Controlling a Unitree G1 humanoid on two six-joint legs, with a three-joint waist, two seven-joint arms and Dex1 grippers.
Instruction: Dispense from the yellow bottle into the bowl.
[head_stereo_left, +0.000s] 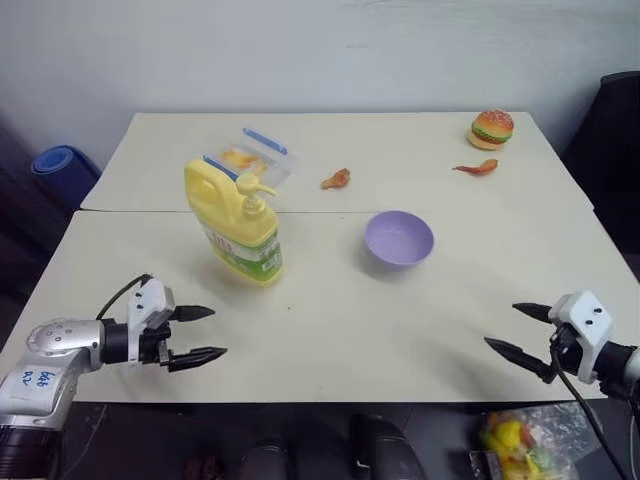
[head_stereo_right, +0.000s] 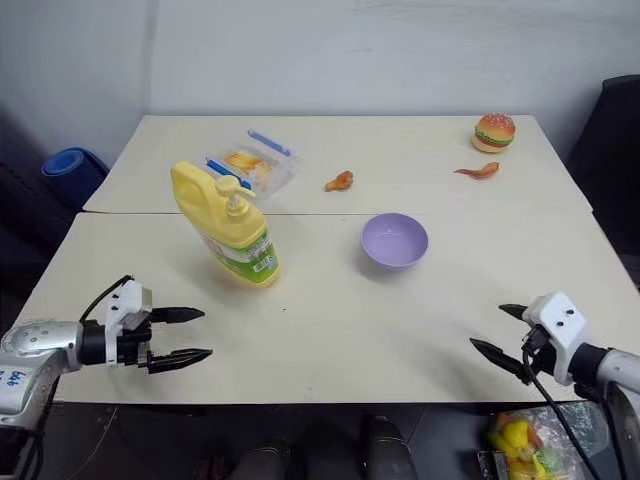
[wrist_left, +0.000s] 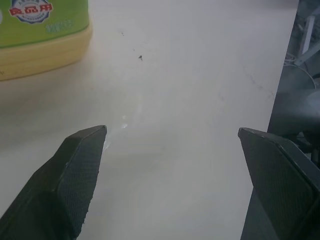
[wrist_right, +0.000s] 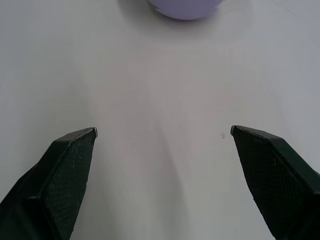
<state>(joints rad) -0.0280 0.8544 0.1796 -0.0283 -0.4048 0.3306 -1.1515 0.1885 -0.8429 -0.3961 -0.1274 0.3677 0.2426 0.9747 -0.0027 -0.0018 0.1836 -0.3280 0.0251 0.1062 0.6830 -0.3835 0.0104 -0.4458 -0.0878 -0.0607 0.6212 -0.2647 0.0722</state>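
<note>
in the left eye view the yellow bottle (head_stereo_left: 238, 224) stands upright on the table (head_stereo_left: 330, 330), left of the middle, and the bowl (head_stereo_left: 399, 238) sits well apart to its right, so the pump spout does not reach over it yet. the left gripper (head_stereo_left: 205, 333) waits near the front left edge with its fingers spread and empty, pointing toward the bottle, i think to be ready for it. the right gripper (head_stereo_left: 522, 328) is spread and empty at the front right. in the left wrist view the bottle's base is just ahead beyond the spread fingers (wrist_left: 75, 175). in the right wrist view the bowl lies straight ahead, well apart.
</note>
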